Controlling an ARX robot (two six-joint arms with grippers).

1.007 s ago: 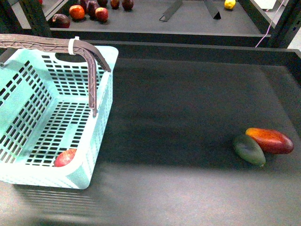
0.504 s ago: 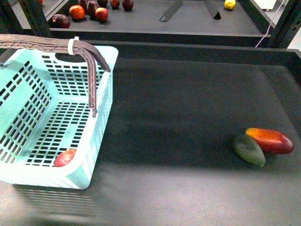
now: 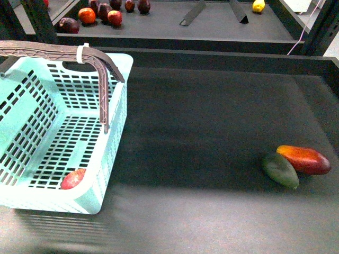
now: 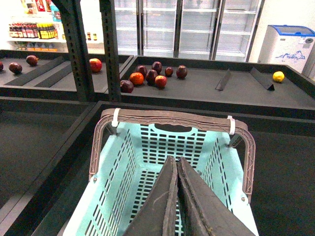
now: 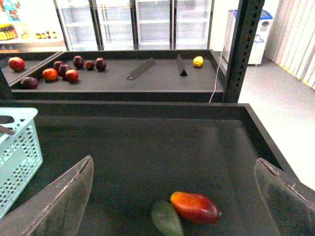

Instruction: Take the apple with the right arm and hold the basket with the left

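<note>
Jaws unchanged — basket (image 3: 114,119) still in place

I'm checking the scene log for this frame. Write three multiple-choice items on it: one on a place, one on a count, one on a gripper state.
1. Where is the apple?
A. on the black table
B. inside the basket
C. on the far shelf

2. How many mangoes lie on the table?
A. one
B. two
C. four

3. How does the right gripper stand?
A. open
B. shut on the apple
C. shut on a mango

Answers: B, it rests on the basket's floor by the near wall. B, a red-orange mango and a green mango. A, its fingers stand wide apart.
</note>
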